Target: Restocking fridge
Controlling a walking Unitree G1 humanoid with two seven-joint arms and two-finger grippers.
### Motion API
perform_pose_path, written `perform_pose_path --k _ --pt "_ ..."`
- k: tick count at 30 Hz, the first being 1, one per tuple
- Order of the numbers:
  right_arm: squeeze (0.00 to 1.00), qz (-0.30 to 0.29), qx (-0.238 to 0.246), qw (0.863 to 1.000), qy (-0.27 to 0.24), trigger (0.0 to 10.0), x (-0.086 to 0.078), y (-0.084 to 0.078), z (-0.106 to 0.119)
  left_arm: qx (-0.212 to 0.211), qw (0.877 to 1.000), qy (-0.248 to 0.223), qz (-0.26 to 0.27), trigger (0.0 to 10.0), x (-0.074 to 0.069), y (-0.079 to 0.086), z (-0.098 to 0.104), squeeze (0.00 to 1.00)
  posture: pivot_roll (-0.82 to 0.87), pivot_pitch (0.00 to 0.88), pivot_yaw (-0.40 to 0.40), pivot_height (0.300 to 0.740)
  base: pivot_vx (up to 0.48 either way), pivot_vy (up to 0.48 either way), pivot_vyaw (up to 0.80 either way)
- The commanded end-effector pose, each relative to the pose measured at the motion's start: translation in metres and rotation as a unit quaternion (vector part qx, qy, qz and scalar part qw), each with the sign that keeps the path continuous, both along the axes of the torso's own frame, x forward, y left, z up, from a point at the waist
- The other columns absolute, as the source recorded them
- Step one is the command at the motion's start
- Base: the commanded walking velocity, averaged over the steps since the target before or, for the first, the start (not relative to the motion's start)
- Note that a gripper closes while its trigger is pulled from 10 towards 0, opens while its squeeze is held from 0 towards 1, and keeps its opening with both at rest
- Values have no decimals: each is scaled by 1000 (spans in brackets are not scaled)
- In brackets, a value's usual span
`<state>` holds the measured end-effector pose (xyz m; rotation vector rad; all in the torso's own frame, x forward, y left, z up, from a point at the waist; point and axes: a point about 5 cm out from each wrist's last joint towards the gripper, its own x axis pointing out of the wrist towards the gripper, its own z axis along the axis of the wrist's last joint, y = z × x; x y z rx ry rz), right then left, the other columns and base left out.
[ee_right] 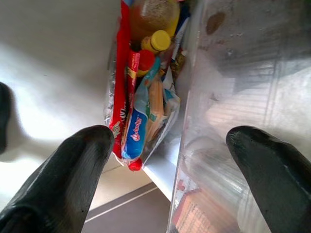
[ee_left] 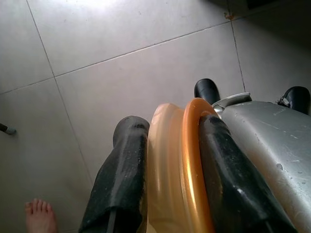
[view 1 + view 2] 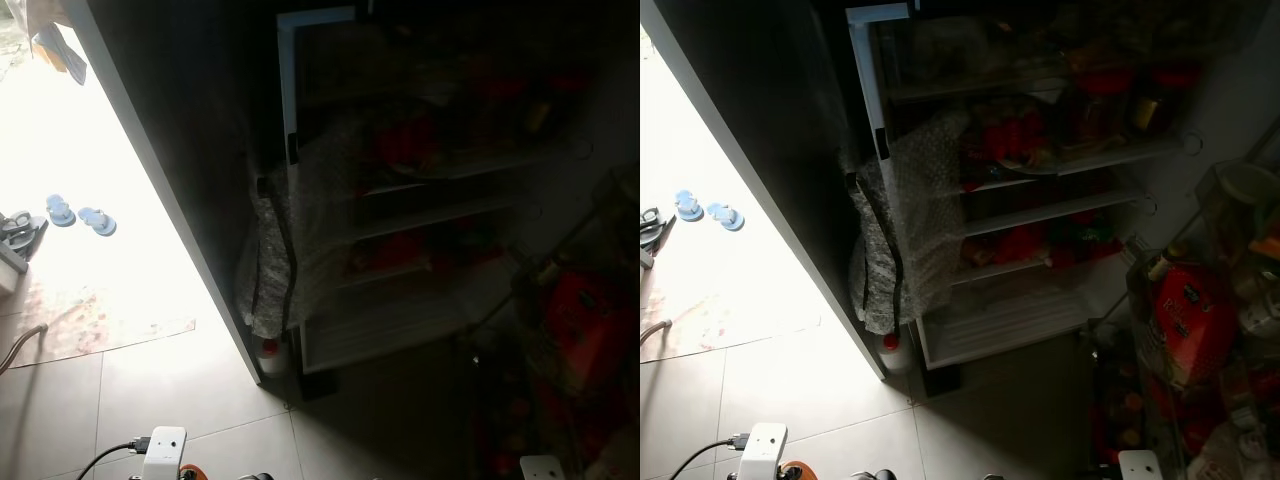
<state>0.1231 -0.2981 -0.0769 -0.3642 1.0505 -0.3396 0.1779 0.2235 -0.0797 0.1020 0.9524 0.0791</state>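
Note:
The fridge (image 3: 1020, 200) stands open ahead of me, its dark shelves (image 3: 1050, 210) crowded with red packets and jars. My left gripper (image 2: 167, 128) hangs low over the floor tiles, shut on a translucent round container with an orange rim (image 2: 182, 170). My right gripper (image 1: 170, 141) is open, its two black fingers (image 1: 73, 165) spread wide. Between them I see a door rack of packets (image 1: 141, 116) and a yellow-capped bottle (image 1: 156, 41). The fridge door (image 3: 1200, 320) on my right holds a big red pack (image 3: 1185, 320) and bottles.
A bubble-wrap bag (image 3: 905, 230) hangs at the fridge's left edge, above a small red-capped bottle (image 3: 892, 350) on the floor. Bright doorway at left with blue slippers (image 3: 705, 210). A person's bare foot (image 2: 41, 216) rests on the tiles near my left arm.

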Motion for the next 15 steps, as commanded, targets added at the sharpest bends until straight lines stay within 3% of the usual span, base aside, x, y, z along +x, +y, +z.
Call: perform_pose_path --k 1,4,10,15 --pt "0 -24 -45 999 -17 10000 -3 -25 11 -18 1000 18 -3 10000 -11 -11 -7 0 -152 178 -28 740 0 0 0" --pt "0 -39 -69 997 -27 10000 -3 -41 21 -19 1000 20 -6 10000 -10 -18 -9 0 -151 177 -27 740 0 0 0" --pt "0 -48 -89 994 -33 10000 -1 -51 28 -21 1000 18 -8 10000 -8 -24 -9 0 -146 173 -25 740 0 0 0" --pt "0 -53 -106 992 -36 10000 2 -56 32 -19 1000 19 -7 10000 -9 -19 -8 0 -144 169 -24 740 0 0 0"
